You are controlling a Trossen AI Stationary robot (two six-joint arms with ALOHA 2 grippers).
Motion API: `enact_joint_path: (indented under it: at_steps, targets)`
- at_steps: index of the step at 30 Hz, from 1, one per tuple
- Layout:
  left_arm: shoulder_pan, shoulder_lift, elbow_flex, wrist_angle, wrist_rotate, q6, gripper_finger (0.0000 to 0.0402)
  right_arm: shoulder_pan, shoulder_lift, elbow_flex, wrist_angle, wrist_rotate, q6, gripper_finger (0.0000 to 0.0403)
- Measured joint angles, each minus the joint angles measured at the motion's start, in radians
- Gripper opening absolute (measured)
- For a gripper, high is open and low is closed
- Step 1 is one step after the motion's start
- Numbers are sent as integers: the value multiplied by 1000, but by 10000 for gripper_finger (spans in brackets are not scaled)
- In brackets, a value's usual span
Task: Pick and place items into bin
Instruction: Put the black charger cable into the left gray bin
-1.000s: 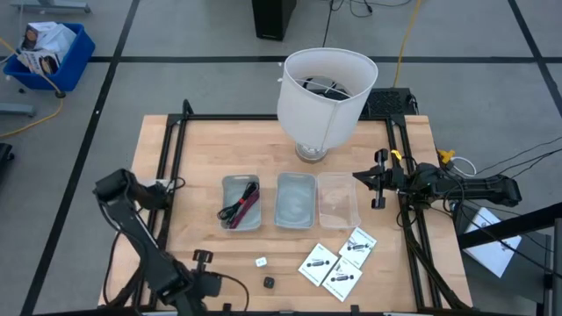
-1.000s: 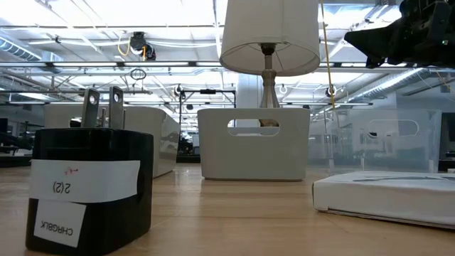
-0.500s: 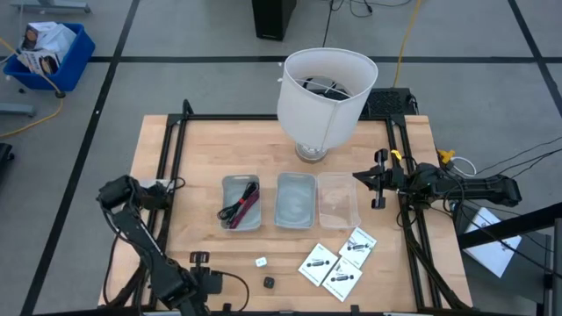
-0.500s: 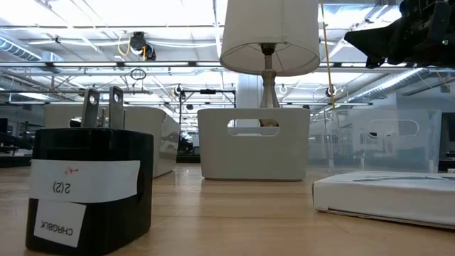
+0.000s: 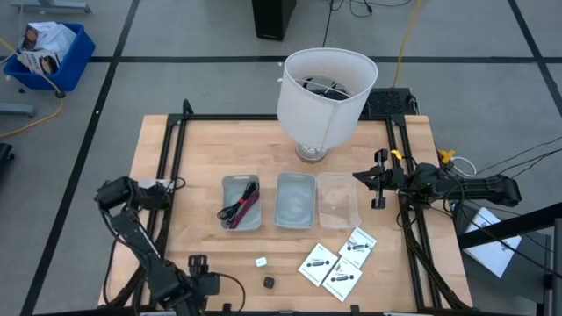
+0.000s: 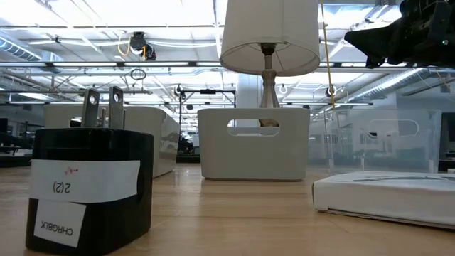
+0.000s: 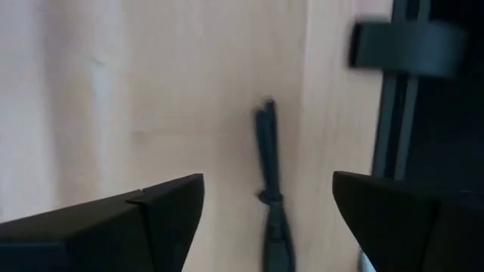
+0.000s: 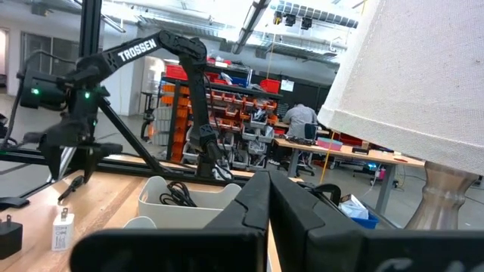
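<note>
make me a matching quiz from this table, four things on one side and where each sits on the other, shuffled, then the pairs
Things
1. coiled cable bundle
2. small black cube
3. white square packets
4. lamp

Places
A. at the back of the table, behind the bins
B. inside the leftmost bin
C. on the wood in front of the clear bin
D. near the front edge, beside a tiny white piece

Pairs: 1-B, 2-D, 3-C, 4-A

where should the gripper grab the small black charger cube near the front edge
Probably across the body of the black charger cube, coming straight down. In the low view it stands upright with its two metal prongs pointing up, so the fingers should straddle the flat side walls below the prongs. It sits apart from the tiny white piece.
</note>
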Motion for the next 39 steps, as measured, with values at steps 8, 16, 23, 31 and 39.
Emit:
enact_joint_path:
  at_steps: [8, 16, 23, 31, 39]
  targets:
    - [-14, 0, -123, 223, 61, -38, 278, 0, 0, 0, 0, 0, 1, 1]
    - [-20, -7, -175, 272, 28, -50, 199, 0, 0, 0, 0, 0, 1, 1]
    - [4, -5, -178, 231, 41, 0, 41, 0, 0, 0, 2, 0, 1, 1]
    - [24, -19, -157, 173, 91, 97, 24, 0, 0, 0, 8, 0, 1, 1]
    - [93, -170, -57, -167, -76, 195, 16, 0, 0, 0, 8, 0, 1, 2]
